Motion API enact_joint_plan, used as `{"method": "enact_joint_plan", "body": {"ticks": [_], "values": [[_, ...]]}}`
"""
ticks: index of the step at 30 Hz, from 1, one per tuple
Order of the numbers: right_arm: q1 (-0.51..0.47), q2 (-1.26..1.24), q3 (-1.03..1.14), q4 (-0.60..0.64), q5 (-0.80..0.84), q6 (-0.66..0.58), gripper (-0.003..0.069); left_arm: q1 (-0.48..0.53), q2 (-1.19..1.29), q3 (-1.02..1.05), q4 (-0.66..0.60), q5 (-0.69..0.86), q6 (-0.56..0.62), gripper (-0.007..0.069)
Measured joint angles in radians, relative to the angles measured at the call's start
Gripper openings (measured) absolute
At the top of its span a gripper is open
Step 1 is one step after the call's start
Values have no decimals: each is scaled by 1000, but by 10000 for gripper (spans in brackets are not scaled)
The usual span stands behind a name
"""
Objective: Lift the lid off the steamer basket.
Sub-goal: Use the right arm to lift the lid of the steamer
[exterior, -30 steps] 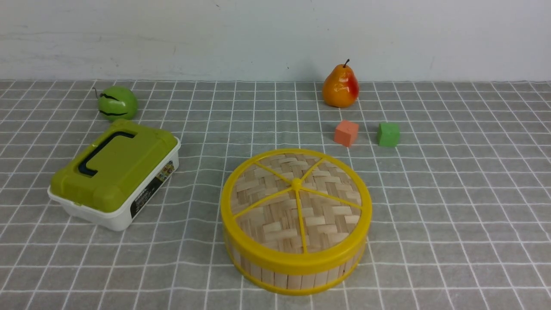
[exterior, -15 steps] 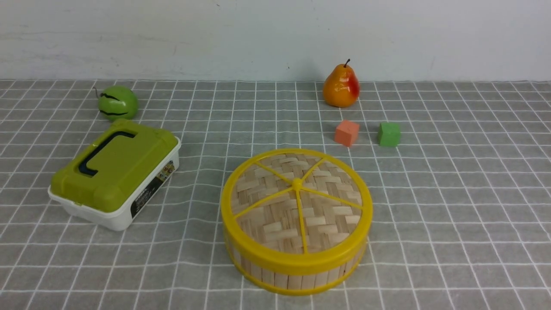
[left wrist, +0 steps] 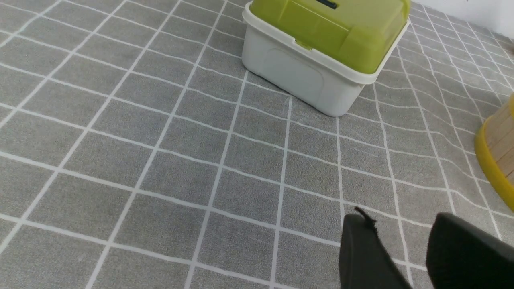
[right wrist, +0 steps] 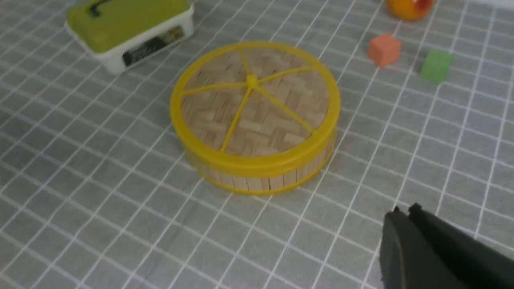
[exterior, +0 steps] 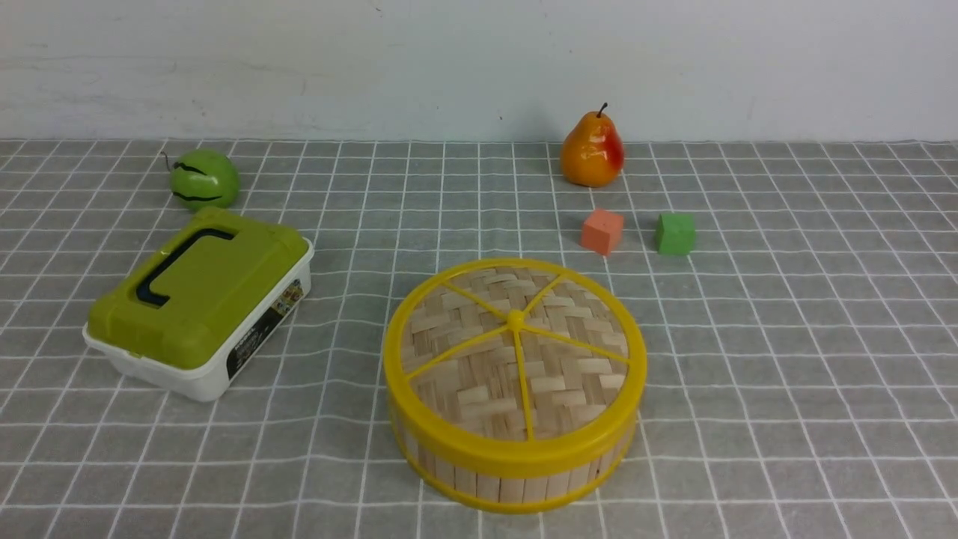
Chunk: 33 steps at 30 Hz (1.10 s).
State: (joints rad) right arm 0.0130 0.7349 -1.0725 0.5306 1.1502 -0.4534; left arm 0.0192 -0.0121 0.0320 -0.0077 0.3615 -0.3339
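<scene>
The lid (exterior: 516,352), a woven bamboo disc with a yellow rim, spokes and centre knob, sits closed on the steamer basket (exterior: 516,475) at the front centre of the table. Both also show in the right wrist view, the lid (right wrist: 255,106) on the basket (right wrist: 265,180). My right gripper (right wrist: 403,214) is shut and empty, above the cloth well short of the basket. My left gripper (left wrist: 395,222) is open and empty, low over the cloth, with an edge of the basket (left wrist: 498,156) off to its side. Neither gripper shows in the front view.
A white box with an olive-green lid (exterior: 198,303) stands left of the basket. A green round fruit (exterior: 203,178) lies behind it. A pear (exterior: 593,153), an orange cube (exterior: 602,230) and a green cube (exterior: 675,233) sit at the back right. Grey checked cloth (exterior: 786,374) covers the table.
</scene>
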Motion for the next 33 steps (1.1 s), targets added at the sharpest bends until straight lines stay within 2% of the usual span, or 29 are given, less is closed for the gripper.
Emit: {"method": "enact_joint_plan", "body": {"ticks": [5, 8, 10, 11, 12, 16, 19, 20, 23, 25, 27, 28, 29, 31, 33], "values": [[75, 181, -130, -83, 86, -7, -12, 0, 0, 0, 0, 0, 0, 239], [161, 297, -202, -164, 102, 27, -9, 0, 0, 0, 0, 0, 0, 239], [252, 420, -281, -247, 102, 92, -6, 0, 0, 0, 0, 0, 0, 239], [259, 429, -287, -253, 102, 98, -6, 0, 0, 0, 0, 0, 0, 239], [313, 502, -328, -292, 102, 146, -3, 0, 0, 0, 0, 0, 0, 239], [428, 685, -445, -366, 102, 246, 13, 0, 0, 0, 0, 0, 0, 239], [475, 777, -514, -395, 101, 272, 34, 0, 0, 0, 0, 0, 0, 239], [518, 877, -589, -411, 100, 285, 72, 0, 0, 0, 0, 0, 0, 239], [551, 983, -669, -421, 100, 287, 133, 0, 0, 0, 0, 0, 0, 239], [569, 1066, -740, -424, 99, 288, 211, 0, 0, 0, 0, 0, 0, 239], [576, 1140, -805, -424, 98, 297, 302, 0, 0, 0, 0, 0, 0, 239], [576, 1140, -811, -424, 98, 298, 311, 0, 0, 0, 0, 0, 0, 239], [581, 1205, -860, -429, 97, 308, 390, 0, 0, 0, 0, 0, 0, 239], [582, 1234, -882, -432, 97, 312, 428, 0, 0, 0, 0, 0, 0, 239], [582, 1303, -931, -433, 96, 314, 504, 0, 0, 0, 0, 0, 0, 239]]}}
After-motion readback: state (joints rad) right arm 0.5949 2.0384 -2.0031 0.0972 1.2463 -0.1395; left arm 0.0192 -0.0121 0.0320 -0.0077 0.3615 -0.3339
